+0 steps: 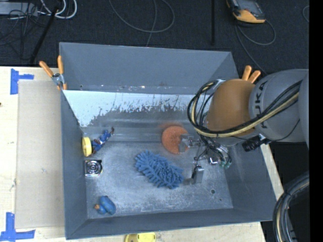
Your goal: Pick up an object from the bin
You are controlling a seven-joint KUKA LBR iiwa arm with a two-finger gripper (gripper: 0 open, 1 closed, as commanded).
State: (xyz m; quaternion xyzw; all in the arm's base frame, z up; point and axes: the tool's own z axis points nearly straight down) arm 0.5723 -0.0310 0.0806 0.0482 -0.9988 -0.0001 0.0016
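Bin: a grey metal bin [151, 74] is seen from above, its floor strewn with a few small things lying well apart.
Arm: the arm [280, 105] is brought in from the right, its wrist wrapped in an orange cover [229, 107] and looped with black cables [202, 102].
Jaws: they are lowered close to the floor in the right half of the bin; whether they are wide or narrow cannot be told.
Nearest thing: a blue shaggy duster head [157, 169] is laid slantwise at the middle of the floor, its right end just beside the jaws.
Second thing near: an orange round disc [173, 137] is set towards the back wall, just left of the wrist.
Left side: a yellow cap [87, 145] with a small blue piece [104, 136] beside it is found by the left wall, and a silver square object [93, 168] is placed just in front of them.
Front left corner: a small blue lump [105, 205] is left alone.
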